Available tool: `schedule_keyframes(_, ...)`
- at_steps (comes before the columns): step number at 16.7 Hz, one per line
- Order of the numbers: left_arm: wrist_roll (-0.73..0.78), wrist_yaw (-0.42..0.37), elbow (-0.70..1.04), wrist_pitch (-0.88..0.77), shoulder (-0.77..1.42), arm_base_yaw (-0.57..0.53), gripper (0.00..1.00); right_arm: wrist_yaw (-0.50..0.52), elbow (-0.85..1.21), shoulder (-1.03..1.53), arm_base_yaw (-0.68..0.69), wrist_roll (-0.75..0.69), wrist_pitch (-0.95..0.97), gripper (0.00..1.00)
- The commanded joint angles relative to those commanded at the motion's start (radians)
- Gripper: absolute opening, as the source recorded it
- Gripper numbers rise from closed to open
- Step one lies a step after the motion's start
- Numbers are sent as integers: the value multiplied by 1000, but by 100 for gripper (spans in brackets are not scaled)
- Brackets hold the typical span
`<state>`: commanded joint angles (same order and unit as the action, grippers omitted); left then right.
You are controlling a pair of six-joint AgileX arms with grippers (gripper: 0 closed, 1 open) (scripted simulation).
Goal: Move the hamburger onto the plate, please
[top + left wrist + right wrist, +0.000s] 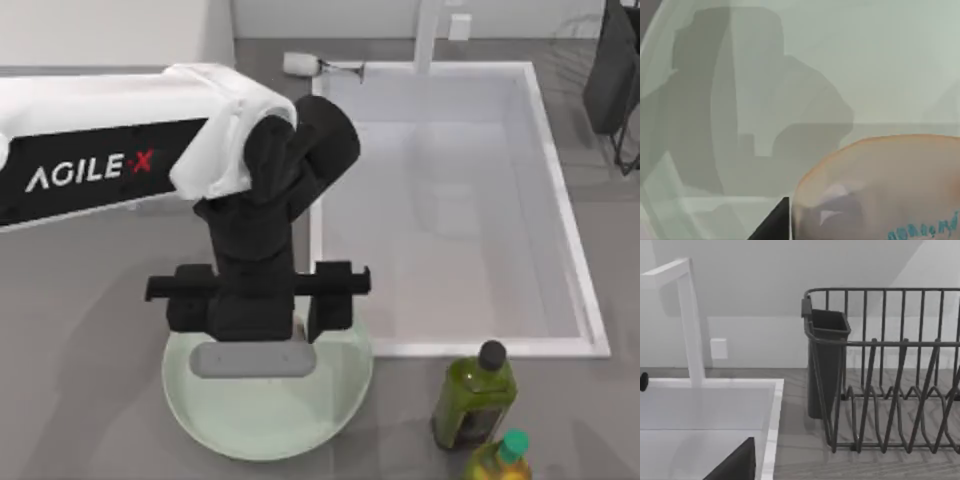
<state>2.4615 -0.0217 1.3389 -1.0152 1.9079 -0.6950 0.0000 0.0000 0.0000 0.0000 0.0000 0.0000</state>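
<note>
One arm working: left gripper (255, 330) hangs over the plate (330, 415), at the 12 o'clock part of its rim.
Hamburger (880, 190): close under the left wrist, above the plate's glossy floor (for setting down, I judge).
Fingers: grasp state cannot be told.
Plate: on the worktop (80, 400), at 9 o'clock of the bottles (475, 400).
Right arm: parked near the dish rack (890, 375).

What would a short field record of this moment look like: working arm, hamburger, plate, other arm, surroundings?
working arm: left arm reaching over the plate, its claw low above the dish
hamburger: cream lump with orange rim, close to the left wrist camera over the plate's surface; whether it is gripped or resting cannot be told
plate: pale green, near the table's front edge, left of the sink
other arm: right arm parked, facing the dish rack
surroundings: a green and a yellow-orange bottle right of the plate
</note>
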Motion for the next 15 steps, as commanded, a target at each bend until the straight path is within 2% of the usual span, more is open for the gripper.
schedule_keyframes(3,0,3,-45,64,25,-1,0,0,0,0,0,0,0,100)
schedule_keyframes(7,0,3,-46,66,26,-2,0,0,0,0,0,0,0,100)
schedule_keyframes(15,0,3,-46,66,26,-2,60,0,0,0,0,0,0,100)
